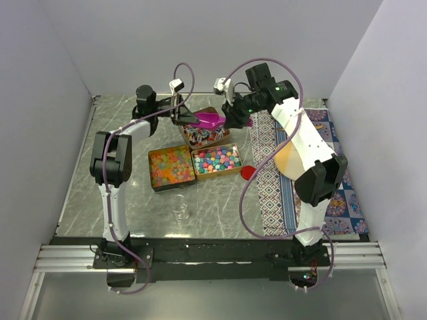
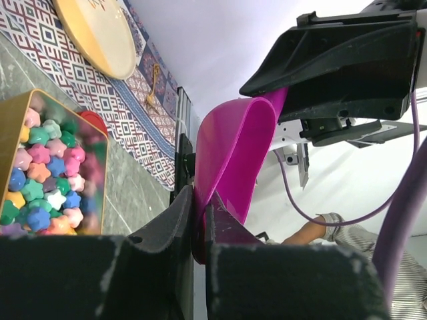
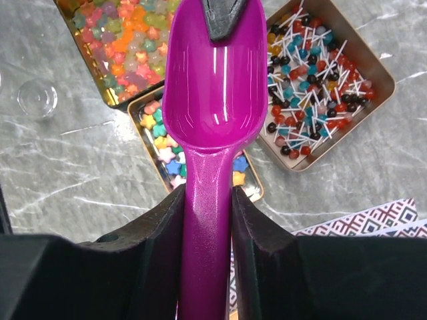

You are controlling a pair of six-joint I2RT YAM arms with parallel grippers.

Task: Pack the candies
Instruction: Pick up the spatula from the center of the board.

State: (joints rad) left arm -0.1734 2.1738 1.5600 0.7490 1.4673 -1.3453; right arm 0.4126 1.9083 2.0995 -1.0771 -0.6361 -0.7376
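The candies lie in three gold trays: orange-yellow jelly bits (image 1: 171,167) (image 3: 113,40), pastel star-shaped pieces (image 1: 217,160) (image 3: 160,137) (image 2: 43,173), and small lollipop-like balls on white sticks (image 1: 203,135) (image 3: 313,87). A purple scoop (image 1: 208,121) hangs above the trays, its bowl (image 3: 210,80) empty. My right gripper (image 1: 231,120) (image 3: 207,193) is shut on its handle. My left gripper (image 1: 189,119) (image 2: 200,197) is shut on the front rim of its bowl (image 2: 233,153). The left fingertips (image 3: 225,17) show at the scoop's far end in the right wrist view.
A small clear glass jar (image 1: 180,208) (image 3: 37,99) stands in front of the trays. A flat red lid (image 1: 248,172) (image 2: 93,120) lies by a patterned cloth (image 1: 273,173). A round yellow plate (image 1: 290,160) (image 2: 97,33) rests on the cloth.
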